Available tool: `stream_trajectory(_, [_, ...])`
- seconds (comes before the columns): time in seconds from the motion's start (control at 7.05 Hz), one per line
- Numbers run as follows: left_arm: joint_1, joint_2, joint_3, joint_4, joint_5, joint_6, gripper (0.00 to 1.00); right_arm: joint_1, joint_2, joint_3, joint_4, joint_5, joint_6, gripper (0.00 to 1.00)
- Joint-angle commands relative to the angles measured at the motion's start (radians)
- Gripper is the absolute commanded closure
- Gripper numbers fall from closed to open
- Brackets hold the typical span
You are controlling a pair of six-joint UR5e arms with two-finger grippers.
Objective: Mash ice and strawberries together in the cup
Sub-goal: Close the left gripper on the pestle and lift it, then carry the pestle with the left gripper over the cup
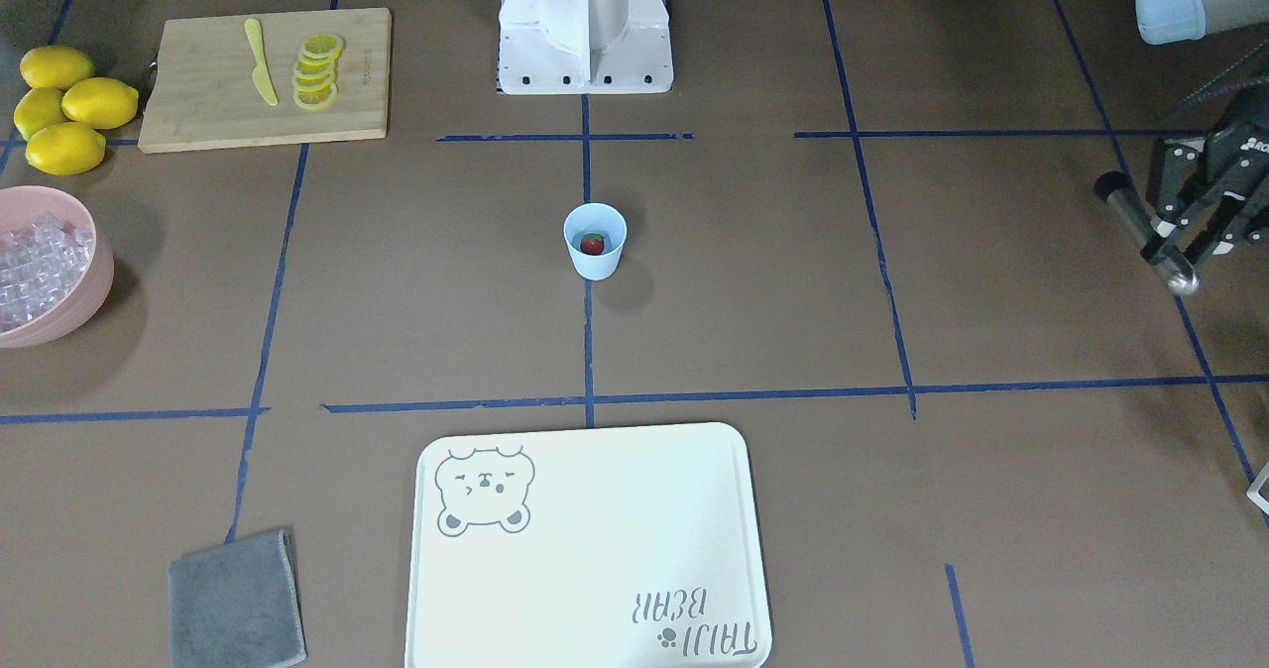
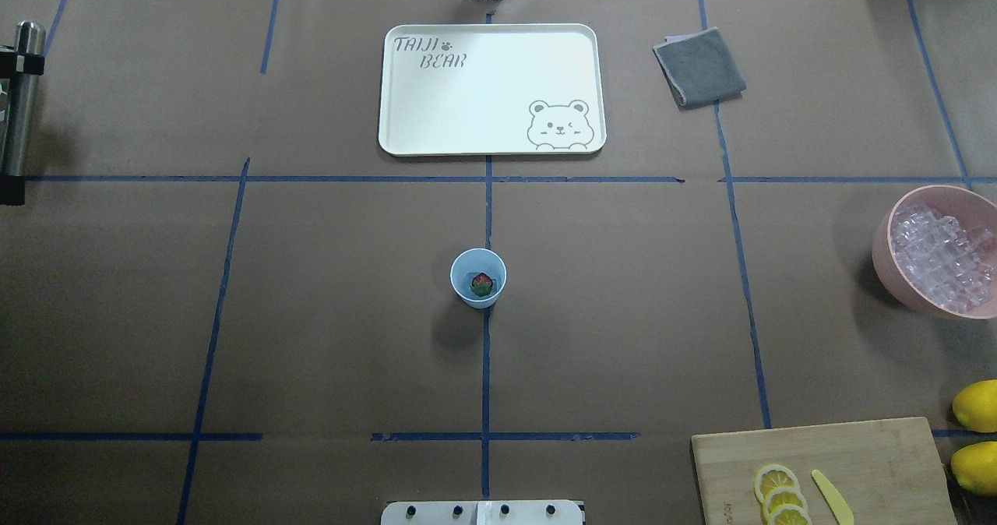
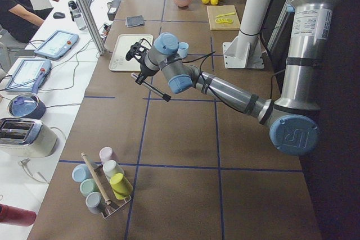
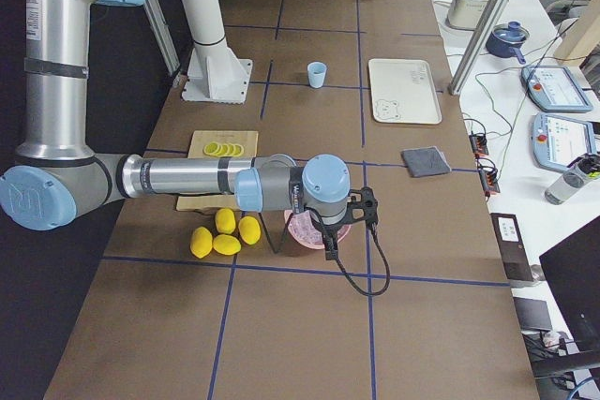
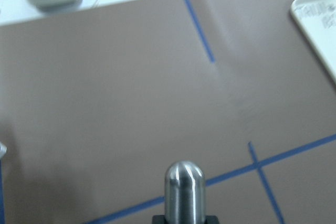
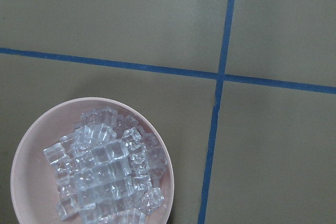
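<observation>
1. Spanning all: brown paper-covered worktop (image 2: 311, 315), taped in blue.
2. Round pink plastic bowl (image 2: 882, 260), far robot-right, heaped with clear glassy ice cubes (image 2: 938, 256). Right gripper (image 4: 361, 217) near it; parted wide.
3. Left gripper (image 1: 1185, 242), far robot-left, clamped on a domed cylindrical steel rod (image 1: 1130, 217).
4. Pale blue tapered plastic cup (image 2: 463, 272), mid-worktop, well apart from both grippers and to robot-right of the rod.
5. Small red strawberry (image 2: 482, 283), inside the cup.
</observation>
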Motion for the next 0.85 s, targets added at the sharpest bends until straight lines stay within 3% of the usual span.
stream_trajectory(0.0, [0.135, -0.029, -0.142, -0.024, 0.209, -0.164, 1.0, 0.0, -0.005, 0.009, -0.003, -0.006, 0.001, 0.01])
stream_trajectory(0.14, [0.251, -0.03, -0.173, -0.031, 0.374, -0.28, 1.0, 0.0, -0.005, 0.009, -0.003, -0.006, 0.001, 0.01])
stream_trajectory(0.57, [0.563, -0.075, -0.171, -0.309, 0.856, -0.399, 1.0, 0.0, -0.009, 0.007, -0.005, -0.001, 0.001, 0.01])
stream_trajectory(0.71, [0.664, -0.075, -0.171, -0.343, 0.997, -0.388, 1.0, 0.0, -0.008, 0.009, -0.005, 0.001, 0.001, 0.01])
